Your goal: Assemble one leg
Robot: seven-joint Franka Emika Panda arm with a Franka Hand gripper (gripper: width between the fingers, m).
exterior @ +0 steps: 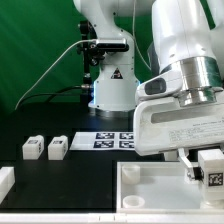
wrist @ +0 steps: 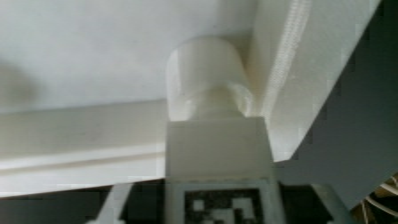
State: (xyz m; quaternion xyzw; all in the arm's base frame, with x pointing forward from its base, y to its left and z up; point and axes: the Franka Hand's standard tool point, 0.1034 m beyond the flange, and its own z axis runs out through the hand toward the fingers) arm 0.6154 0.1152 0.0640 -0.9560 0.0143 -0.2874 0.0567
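Gripper [exterior: 201,170] is closed on one small white blocky plastic leg [exterior: 211,168], jaws only as far apart as the leg's body. One dark finger [exterior: 191,166] shows pressed to the leg's side toward the exterior view's left; the other is hidden behind the leg. The black-and-white square tag on the held leg faces the exterior camera. The leg hangs over the corner of the large white square panel with raised rims [exterior: 150,186] at the exterior view's right, and that panel lies along the near edge of the black table [exterior: 40,172]. In the wrist view the held leg [wrist: 217,150] fills the centre, tag toward the camera and rounded peg end pointing at the panel face [wrist: 89,60], just beside the raised rim. Can't tell whether the peg tip touches the panel or sits just off it. Count: three legs identifiable, one in the gripper and two loose ones [exterior: 32,148] [exterior: 57,148] side by side, close but apart, towards the table's edge at the exterior view's left. One more white piece [exterior: 5,181] sits at that same edge nearer the camera, cut off by the frame, so I can't tell what it is. One panel. One marker board [exterior: 112,140] lies flat mid-table, in front of the white robot base [exterior: 108,85].
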